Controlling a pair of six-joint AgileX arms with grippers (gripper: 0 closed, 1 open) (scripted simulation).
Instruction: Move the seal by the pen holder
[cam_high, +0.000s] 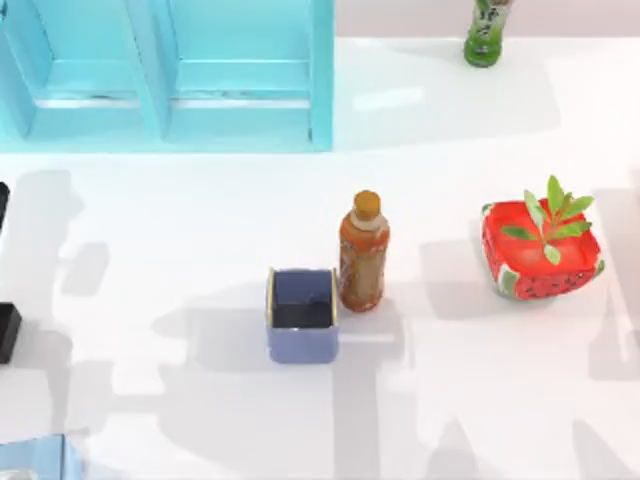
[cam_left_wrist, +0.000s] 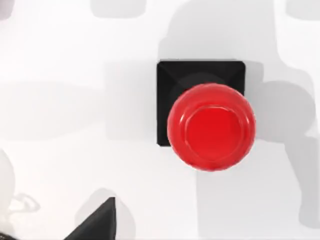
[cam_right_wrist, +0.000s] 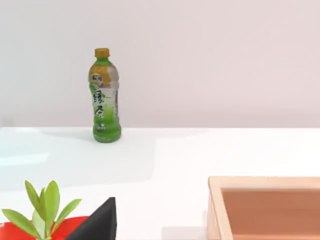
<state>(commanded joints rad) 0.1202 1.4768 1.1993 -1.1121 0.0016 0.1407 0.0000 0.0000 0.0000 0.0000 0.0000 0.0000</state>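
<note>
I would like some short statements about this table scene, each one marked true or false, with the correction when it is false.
1. The orange-brown bottle stands upright right beside the pen holder. True.
2. The seal lies on its side. False: in the left wrist view it stands upright on its black base, red knob up.
3. The seal is already inside the pen holder. False: the pen holder's inside is dark and bare, and the seal sits on the white table.
4. The red plant pot holds a green plant. True.
5. The green bottle has fallen over. False: it stands upright.
</note>
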